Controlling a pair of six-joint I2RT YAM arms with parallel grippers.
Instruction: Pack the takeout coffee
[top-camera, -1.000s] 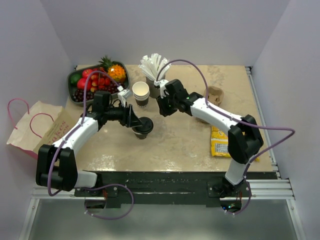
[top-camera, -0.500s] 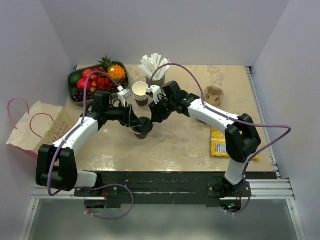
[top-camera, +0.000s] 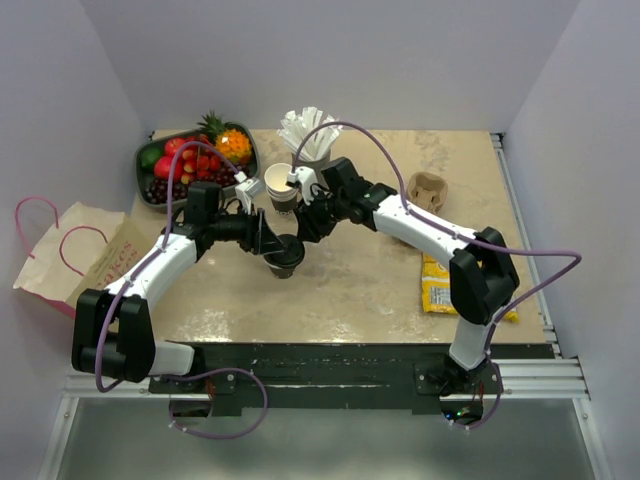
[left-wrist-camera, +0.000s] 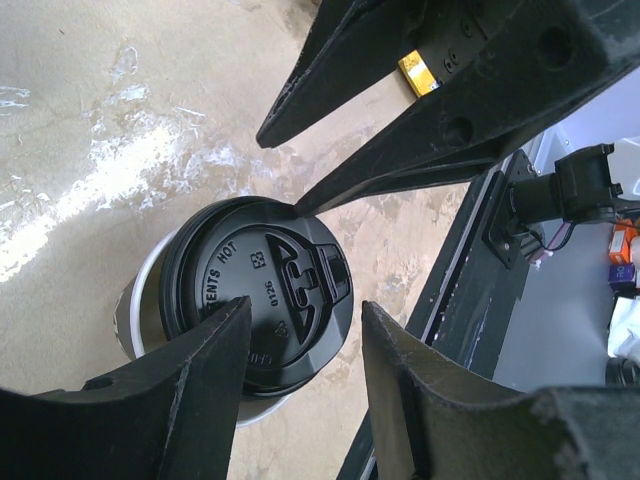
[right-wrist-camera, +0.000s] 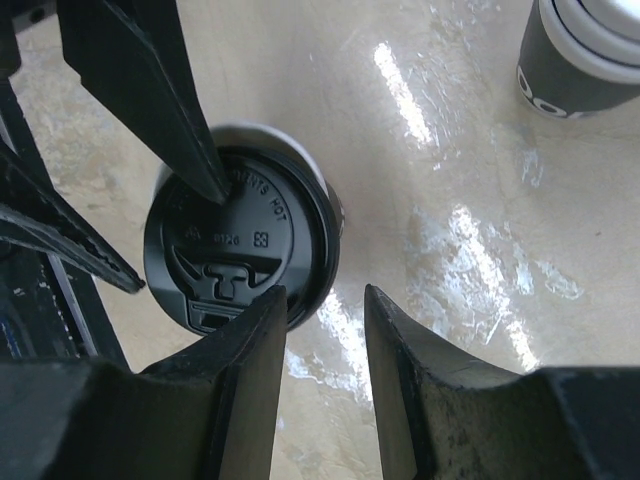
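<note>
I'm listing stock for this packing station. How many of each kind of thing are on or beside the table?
Lidded coffee cup: 1
Stack of lidless cups: 1
Holder of straws: 1
Fruit tray: 1
Paper bag: 1
Cardboard cup carrier: 1
Yellow snack packet: 1
Total: 7

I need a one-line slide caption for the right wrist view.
Open right hand at a dark-brown paper cup with round black plastic lid; left hand's fingers over it.
</note>
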